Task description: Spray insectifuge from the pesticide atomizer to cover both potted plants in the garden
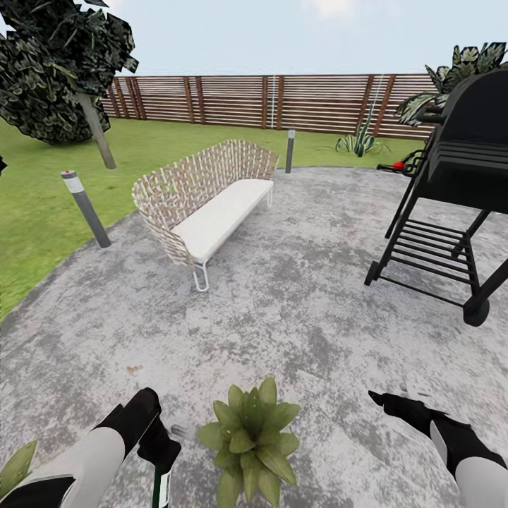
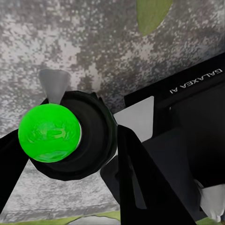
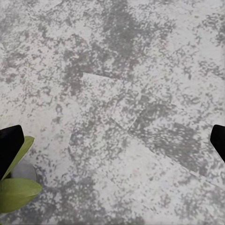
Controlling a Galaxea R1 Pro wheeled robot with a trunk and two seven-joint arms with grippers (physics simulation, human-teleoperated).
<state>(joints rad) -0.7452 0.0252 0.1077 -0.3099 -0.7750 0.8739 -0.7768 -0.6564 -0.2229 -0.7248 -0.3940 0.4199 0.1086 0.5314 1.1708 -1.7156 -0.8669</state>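
Observation:
The pesticide atomizer (image 1: pixel 161 487) hangs in my left gripper (image 1: pixel 158 443), which is shut on it at the bottom left of the head view. Its green-and-white body points down and its pale nozzle (image 1: pixel 179 429) pokes toward a potted plant (image 1: pixel 250 437), a low rosette of broad green leaves just to the right. In the left wrist view the atomizer (image 2: pixel 49 133) appears as a bright green round end with a pale nozzle tip (image 2: pixel 54 84), held between dark fingers. A leaf of a second plant (image 1: pixel 17 467) peeks in at the bottom-left corner. My right gripper (image 1: pixel 395 406) is open over bare paving, its fingertips (image 3: pixel 9 145) wide apart.
A woven bench (image 1: pixel 204 204) with a white seat stands ahead on the grey stone patio (image 1: pixel 303 303). A black grill (image 1: pixel 458 183) fills the right side. Bollard lights (image 1: pixel 86 208) stand at the lawn edge, with a wooden fence (image 1: pixel 282 102) behind.

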